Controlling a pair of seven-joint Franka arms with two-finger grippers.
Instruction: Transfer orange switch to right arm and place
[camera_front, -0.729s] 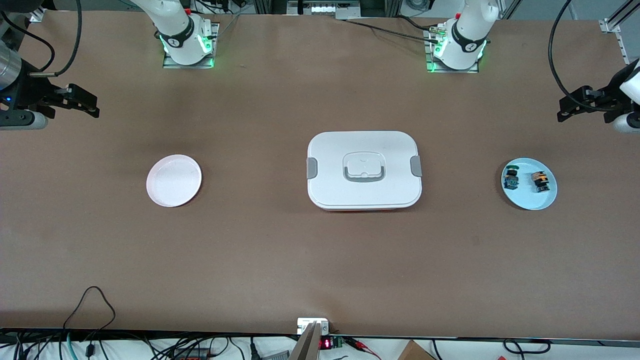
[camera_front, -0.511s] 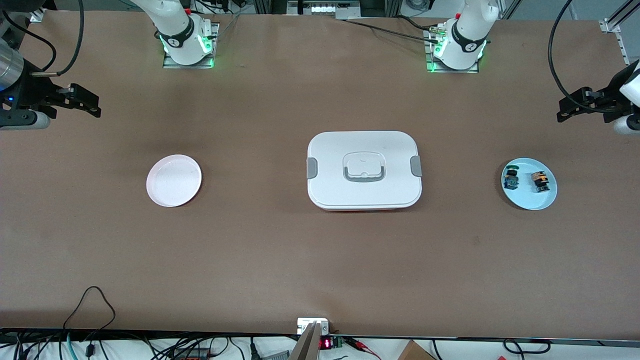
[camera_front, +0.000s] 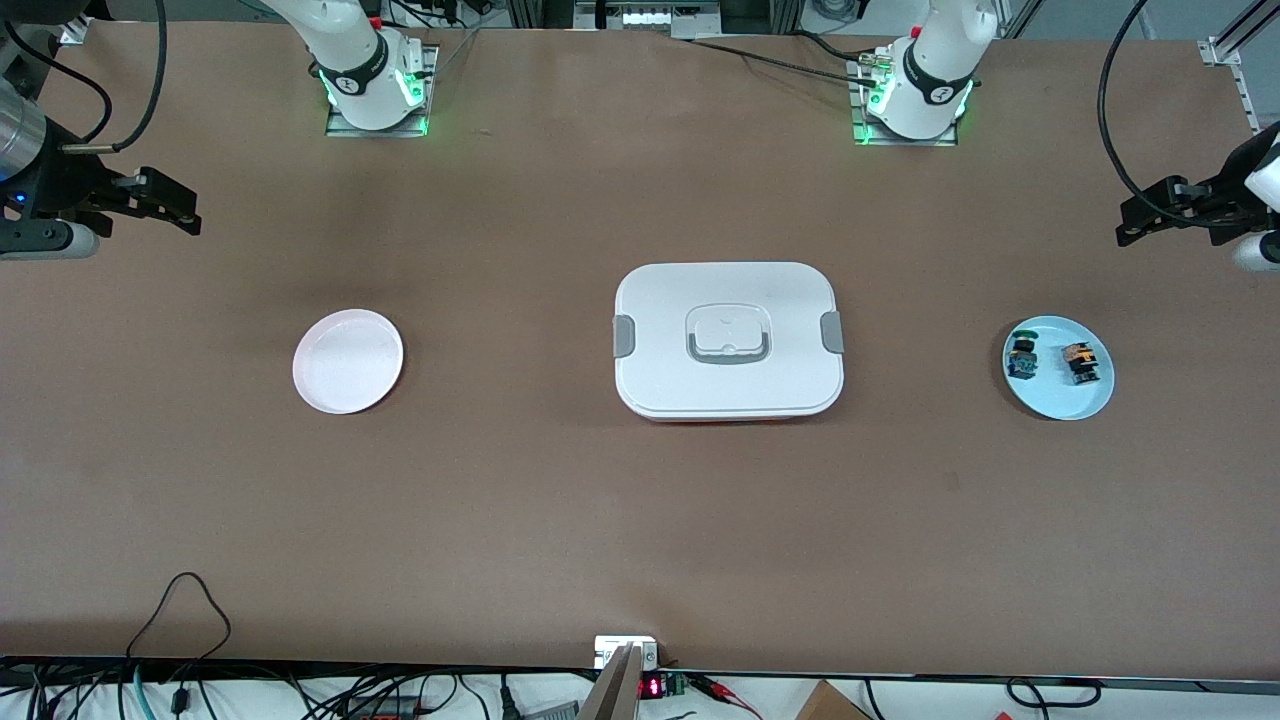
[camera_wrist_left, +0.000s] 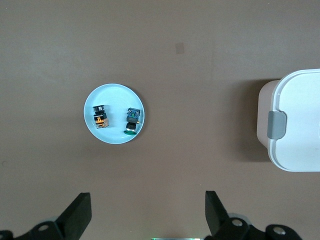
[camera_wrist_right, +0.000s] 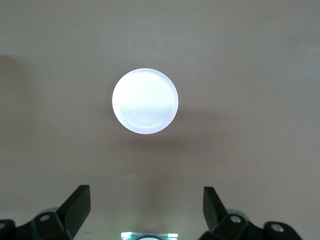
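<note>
The orange switch lies on its side on a light blue plate at the left arm's end of the table. A green-capped switch lies beside it on the same plate. My left gripper hangs open and empty over bare table close to that plate. My right gripper is also open and empty. It hangs over bare table near an empty white plate at the right arm's end.
A white lidded box with grey side clasps sits mid-table between the two plates. Cables trail along the table edge nearest the front camera.
Both grippers have stayed still. Nothing on the table has moved.
</note>
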